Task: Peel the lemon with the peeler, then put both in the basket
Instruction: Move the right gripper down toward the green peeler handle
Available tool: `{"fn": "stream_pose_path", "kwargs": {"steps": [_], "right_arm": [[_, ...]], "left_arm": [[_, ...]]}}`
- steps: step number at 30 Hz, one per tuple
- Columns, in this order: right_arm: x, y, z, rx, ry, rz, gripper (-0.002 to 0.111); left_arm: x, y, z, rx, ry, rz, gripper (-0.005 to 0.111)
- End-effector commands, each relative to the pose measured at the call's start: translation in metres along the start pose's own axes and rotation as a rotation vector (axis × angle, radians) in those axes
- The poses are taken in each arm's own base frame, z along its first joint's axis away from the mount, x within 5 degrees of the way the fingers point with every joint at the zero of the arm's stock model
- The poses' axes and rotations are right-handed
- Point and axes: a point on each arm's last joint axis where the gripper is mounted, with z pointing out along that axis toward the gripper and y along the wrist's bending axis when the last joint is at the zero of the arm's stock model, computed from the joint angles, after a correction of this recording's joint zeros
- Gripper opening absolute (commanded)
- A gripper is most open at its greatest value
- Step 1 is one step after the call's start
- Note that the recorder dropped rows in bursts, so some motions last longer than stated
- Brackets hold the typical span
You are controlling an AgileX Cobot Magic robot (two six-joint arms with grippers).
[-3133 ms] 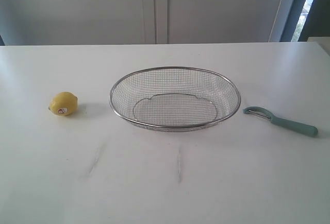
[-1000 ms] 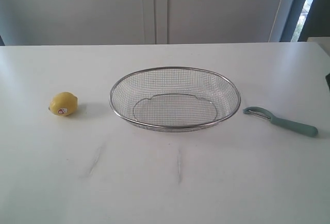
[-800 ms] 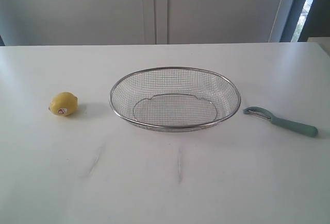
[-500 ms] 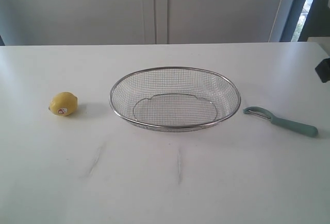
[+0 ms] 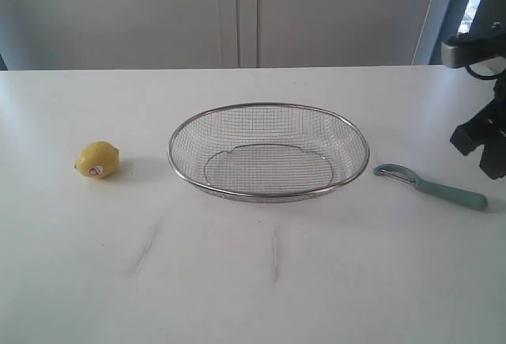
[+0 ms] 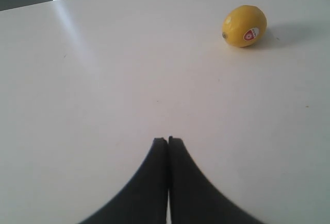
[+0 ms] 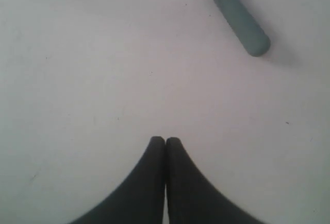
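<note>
Ext view: lemon (image 5: 98,160) sits on white table (image 5: 316,281) at left-centre of frame, small sticker (image 5: 96,171) on its front side. It's well apart from the wire-mesh basket (image 5: 269,196), which takes up mid-frame. Peeler (image 5: 431,186) lies flat on table at right of frame, just beside basket's right rim, not touching. Its grey blade head is toward the basket, and the teal handle runs out toward the right edge. Right arm (image 5: 481,134) shows dark at right edge of frame, above the table and near peeler's handle end, no contact visible.

Left wrist view: left gripper (image 6: 167,140) has fingers pressed together w/ no gap, holding nothing. Lemon (image 6: 244,26) is well apart from the tips, red-white sticker showing.

Right wrist view: right gripper (image 7: 165,140) is also closed tight, nothing betw. the fingers. Only the peeler's handle end (image 7: 235,15) shows, on the table, apart from the tips.
</note>
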Motion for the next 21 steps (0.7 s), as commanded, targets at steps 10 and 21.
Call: {"fn": "stream_pose_path", "kwargs": {"steps": [10,21], "right_arm": [[-0.009,-0.010,-0.001,0.119,-0.067,-0.437,0.000],[-0.015,-0.012,-0.002,0.165,-0.116,-0.546,0.029]], "left_arm": [[-0.001,0.000,-0.001,-0.003,-0.010,-0.008,0.001],[-0.001,0.000,-0.001,-0.003,-0.010,-0.008,0.001]]}}
